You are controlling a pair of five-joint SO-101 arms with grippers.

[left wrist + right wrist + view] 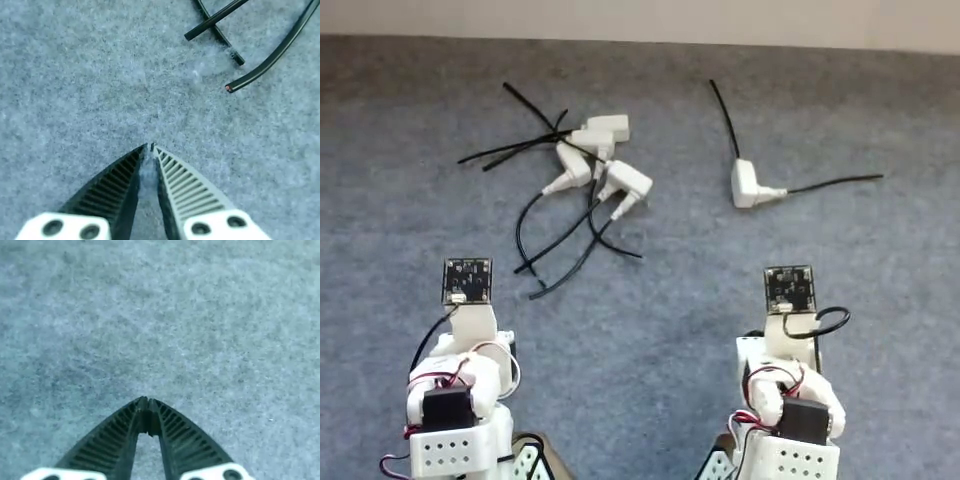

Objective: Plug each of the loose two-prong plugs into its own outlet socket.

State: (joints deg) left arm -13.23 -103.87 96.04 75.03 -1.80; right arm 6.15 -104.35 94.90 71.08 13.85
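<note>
Grey felt-like cloth covers the whole table, with a pale strip along the top edge of the high view. Two arms sit at the bottom of that frame, the left arm in the lower left and the right arm in the lower right. Each carries a small dark board at its front end.

In the upper left-centre lies a tangle of white plugs: three white bodies close together, with black cords crossing over and under them and fanning out to the left and downward. From this height I cannot tell which bodies are plugs and which are sockets. Over in the upper right lies a lone white connector, with one thin cord running up and another running off to the right. Whether it is one piece or two joined pieces is unclear.

The left claw is drawn narrow, its tips almost touching, and it holds nothing. Cut cord ends lie on the cloth ahead of it, apart from the tips. In the high view the tangle sits up and to the right of this arm, well apart.

The right claw is closed tip to tip, also holding nothing, above bare cloth. The lone white connector lies above this arm in the high view, well apart.
</note>
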